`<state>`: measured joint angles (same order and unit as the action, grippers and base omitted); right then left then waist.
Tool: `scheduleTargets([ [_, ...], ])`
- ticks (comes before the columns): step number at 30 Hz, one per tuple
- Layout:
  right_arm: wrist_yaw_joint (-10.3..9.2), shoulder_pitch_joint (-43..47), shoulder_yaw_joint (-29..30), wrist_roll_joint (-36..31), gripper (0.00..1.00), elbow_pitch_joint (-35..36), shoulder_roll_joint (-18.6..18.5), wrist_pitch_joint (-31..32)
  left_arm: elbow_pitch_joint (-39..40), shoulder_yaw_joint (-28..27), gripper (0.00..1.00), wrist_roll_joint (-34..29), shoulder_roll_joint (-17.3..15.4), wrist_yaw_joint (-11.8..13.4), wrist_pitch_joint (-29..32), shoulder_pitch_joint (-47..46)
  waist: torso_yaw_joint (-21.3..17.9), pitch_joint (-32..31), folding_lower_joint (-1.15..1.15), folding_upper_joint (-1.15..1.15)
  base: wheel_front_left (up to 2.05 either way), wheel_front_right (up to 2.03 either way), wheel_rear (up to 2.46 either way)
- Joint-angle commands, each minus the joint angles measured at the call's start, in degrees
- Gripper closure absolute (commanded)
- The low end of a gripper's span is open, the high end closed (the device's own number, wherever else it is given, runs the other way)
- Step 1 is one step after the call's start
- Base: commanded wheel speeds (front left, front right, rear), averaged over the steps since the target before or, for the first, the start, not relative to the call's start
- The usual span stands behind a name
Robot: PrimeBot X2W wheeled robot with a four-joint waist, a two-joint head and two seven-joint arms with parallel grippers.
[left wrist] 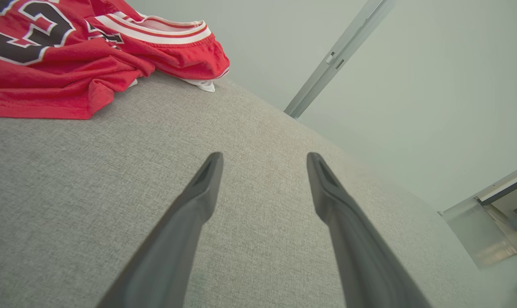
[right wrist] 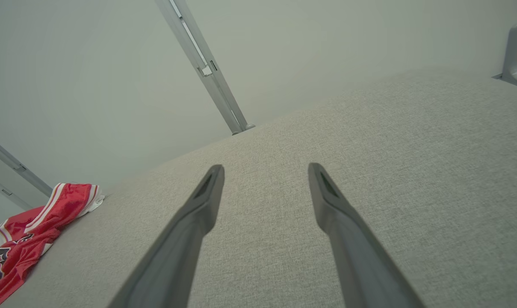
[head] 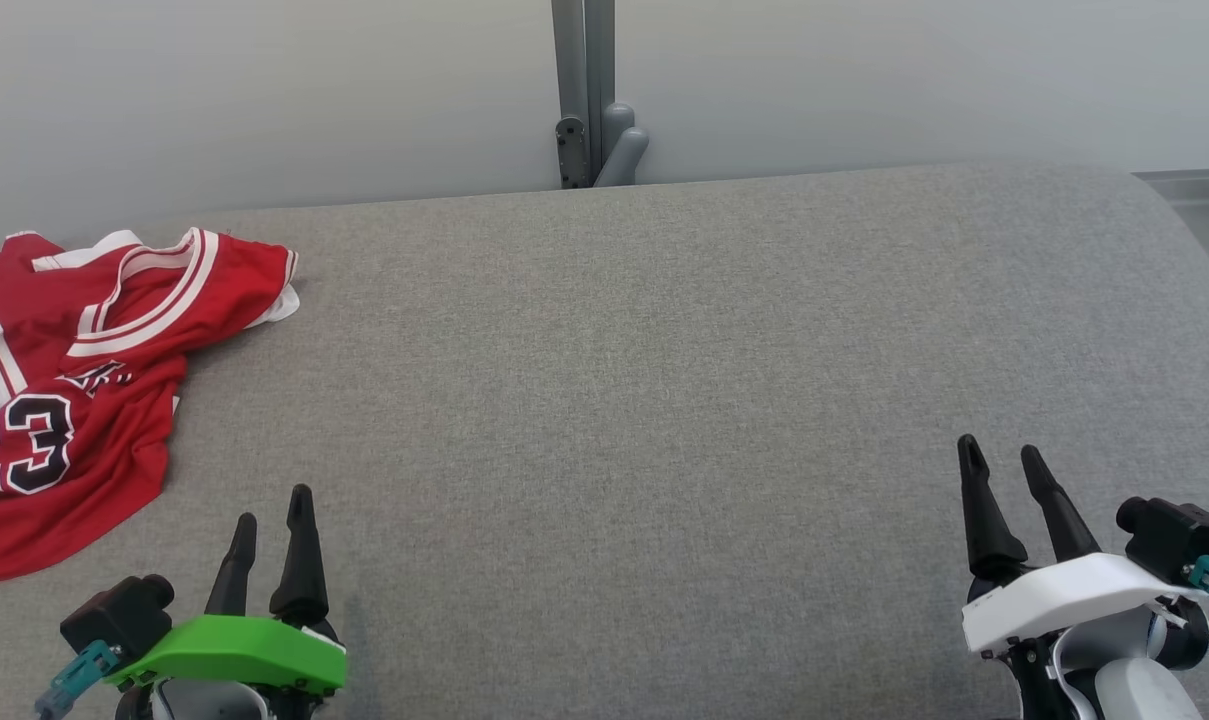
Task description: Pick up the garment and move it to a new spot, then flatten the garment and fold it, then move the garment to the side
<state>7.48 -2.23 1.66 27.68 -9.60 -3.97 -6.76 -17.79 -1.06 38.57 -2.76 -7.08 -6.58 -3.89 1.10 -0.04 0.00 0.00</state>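
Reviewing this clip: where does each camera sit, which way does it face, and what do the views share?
Head view: on the head, facing forward and down at the grey fabric surface; red basketball jersey far left; left gripper and right gripper open at the bottom corners.
Left wrist view: on the left wrist, facing along its fingers across the surface; jersey upper left.
Right wrist view: on the right wrist, facing along its fingers towards the wall and grey post.
Shared: all show jersey and surface.
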Motion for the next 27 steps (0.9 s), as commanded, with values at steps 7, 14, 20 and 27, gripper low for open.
scheduleTargets([
  [7, 0.01, 0.29, 0.04, -6.32, 0.0, 0.41, -0.57, -1.63, -0.48, 0.48, 0.0, -5.85, -0.6, -0.38, -1.58, -0.25, -0.02, -0.02, 0.0, 0.0, 0.0, 0.0, 0.0],
  [14, 0.01, 1.18, 0.59, -9.98, 0.0, -1.04, -0.78, -2.71, -1.29, 0.53, 0.0, -9.73, -0.68, -0.39, -2.65, 0.09, 0.08, -0.11, 0.0, 0.0, 0.0, 0.0, 0.0],
  [20, 0.01, 1.77, 1.01, -11.53, 0.0, -2.19, -0.83, -3.35, -1.7, 0.81, 0.0, -12.22, -0.75, -0.41, -3.35, 0.16, 0.19, -0.12, 0.0, 0.0, 0.0, 0.0, 0.0],
  [27, 0.02, 2.5, 2.17, -14.49, 0.0, -3.28, -0.68, -4.32, -2.17, 1.27, 0.0, -15.7, -1.01, -0.43, -4.32, 0.48, 0.27, -0.23, 0.0, 0.0, 0.0, 0.0, 0.0],
])
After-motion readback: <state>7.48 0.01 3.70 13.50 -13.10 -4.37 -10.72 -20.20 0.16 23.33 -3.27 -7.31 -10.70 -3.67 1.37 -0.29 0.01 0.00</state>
